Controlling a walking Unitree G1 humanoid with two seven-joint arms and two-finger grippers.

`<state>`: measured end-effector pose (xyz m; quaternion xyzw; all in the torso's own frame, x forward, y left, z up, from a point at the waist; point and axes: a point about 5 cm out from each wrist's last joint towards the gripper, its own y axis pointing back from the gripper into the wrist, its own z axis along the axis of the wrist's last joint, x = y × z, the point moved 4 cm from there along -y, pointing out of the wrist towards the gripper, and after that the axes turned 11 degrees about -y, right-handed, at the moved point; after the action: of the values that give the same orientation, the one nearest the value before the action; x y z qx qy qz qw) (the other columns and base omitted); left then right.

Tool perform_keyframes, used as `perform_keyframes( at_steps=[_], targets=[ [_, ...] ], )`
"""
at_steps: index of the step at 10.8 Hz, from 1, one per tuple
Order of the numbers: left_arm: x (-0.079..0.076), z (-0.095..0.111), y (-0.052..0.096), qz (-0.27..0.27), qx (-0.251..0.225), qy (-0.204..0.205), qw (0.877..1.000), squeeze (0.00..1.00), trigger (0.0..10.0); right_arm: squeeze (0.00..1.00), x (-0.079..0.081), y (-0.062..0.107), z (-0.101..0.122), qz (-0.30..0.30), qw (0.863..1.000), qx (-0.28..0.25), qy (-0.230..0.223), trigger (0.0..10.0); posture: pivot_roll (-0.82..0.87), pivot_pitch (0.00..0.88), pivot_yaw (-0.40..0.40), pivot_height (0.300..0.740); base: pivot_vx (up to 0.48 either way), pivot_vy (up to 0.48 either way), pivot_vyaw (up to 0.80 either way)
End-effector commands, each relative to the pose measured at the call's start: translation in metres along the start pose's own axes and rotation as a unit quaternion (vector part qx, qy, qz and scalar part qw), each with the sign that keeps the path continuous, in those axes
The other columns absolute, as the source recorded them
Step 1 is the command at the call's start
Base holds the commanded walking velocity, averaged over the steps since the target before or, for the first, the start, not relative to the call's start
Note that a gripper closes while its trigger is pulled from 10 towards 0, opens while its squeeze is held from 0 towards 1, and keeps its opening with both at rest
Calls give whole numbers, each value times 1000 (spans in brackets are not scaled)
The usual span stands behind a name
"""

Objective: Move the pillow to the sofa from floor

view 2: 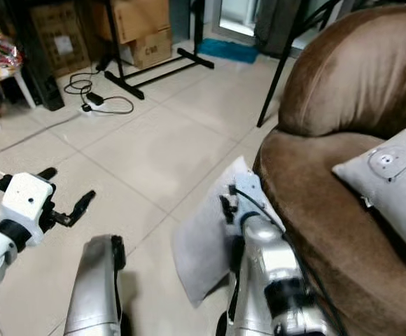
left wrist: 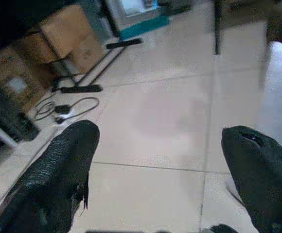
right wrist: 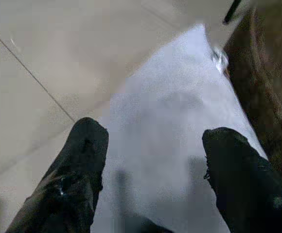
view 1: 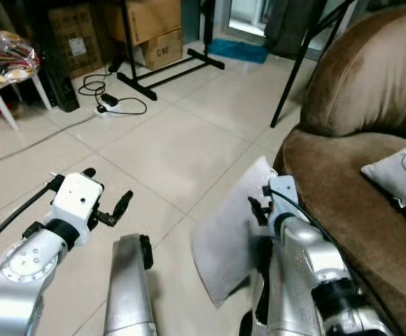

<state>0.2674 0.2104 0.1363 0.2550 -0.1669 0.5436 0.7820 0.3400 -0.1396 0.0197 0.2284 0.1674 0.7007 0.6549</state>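
1. A grey pillow [view 1: 227, 231] leans on the floor [view 1: 168, 147] against the brown sofa [view 1: 343, 210], lower centre of frame.
2. The right pincer [right wrist: 150, 160] hovers wide open, empty, over it; the left pincer [left wrist: 160, 165] gapes idle.
3. Soft and light, it likely suits an edge pinch.

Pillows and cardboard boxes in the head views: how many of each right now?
Pillows: 2, one leaning against the sofa on the floor, one on the sofa seat
Cardboard boxes: 3
Total: 5
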Motion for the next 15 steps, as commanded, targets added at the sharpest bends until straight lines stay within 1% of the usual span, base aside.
perform_keyframes(
  at_steps=[1,2,4,5,6,7,8,9,10,11,12,13,15],
  targets=[
    [-3,7,1,-26,-14,0,1000,0,10000,1000,-6,-5,7,-8,1000,-6,14,10000,112,0,-13,420,0,0,0],
    [-6,9,1,-51,-16,-2,999,0,10000,1000,-17,-13,11,-33,999,-3,20,10000,113,0,-6,420,0,0,0],
    [-9,12,2,-72,-20,-1,997,0,10000,1000,-30,-19,17,-70,997,0,39,10000,125,0,5,420,0,0,0],
    [-16,15,3,-108,-26,11,994,0,10000,0,-32,-21,7,-68,996,33,50,10000,126,0,8,420,0,0,0],
    [-27,19,5,-158,-35,27,986,0,10000,0,-35,-22,-6,-63,994,65,66,10000,123,0,12,420,0,0,0],
    [-30,19,5,-171,-35,33,984,0,10000,0,-39,-21,-12,-69,992,76,71,10000,120,0,15,420,0,0,0],
    [-32,20,5,-184,-34,35,982,0,10000,0,-49,-20,-18,-89,991,84,54,10000,119,0,18,420,0,0,0],
    [-34,20,5,-197,-32,37,979,0,10000,0,-56,-17,-27,-99,989,100,42,10000,123,0,20,420,0,0,0],
    [-36,19,8,-217,-24,44,975,0,10000,0,-59,-15,-34,-103,987,114,49,6863,127,0,23,420,0,0,0],
    [-40,17,11,-237,-16,52,970,0,10000,0,-58,-16,-35,-97,987,117,59,3608,127,0,23,420,0,0,0],
    [-43,16,13,-252,-10,57,966,0,10000,0,-57,-16,-34,-92,986,116,75,627,127,0,23,420,0,0,0],
    [-43,15,14,-257,-8,59,965,0,10000,0,-57,-16,-33,-92,986,114,74,0,127,0,23,420,0,0,0],
    [-45,16,16,-270,-3,66,961,0,10000,0,-52,-18,-30,-82,988,111,73,0,125,0,28,420,0,0,0]
  ],
)
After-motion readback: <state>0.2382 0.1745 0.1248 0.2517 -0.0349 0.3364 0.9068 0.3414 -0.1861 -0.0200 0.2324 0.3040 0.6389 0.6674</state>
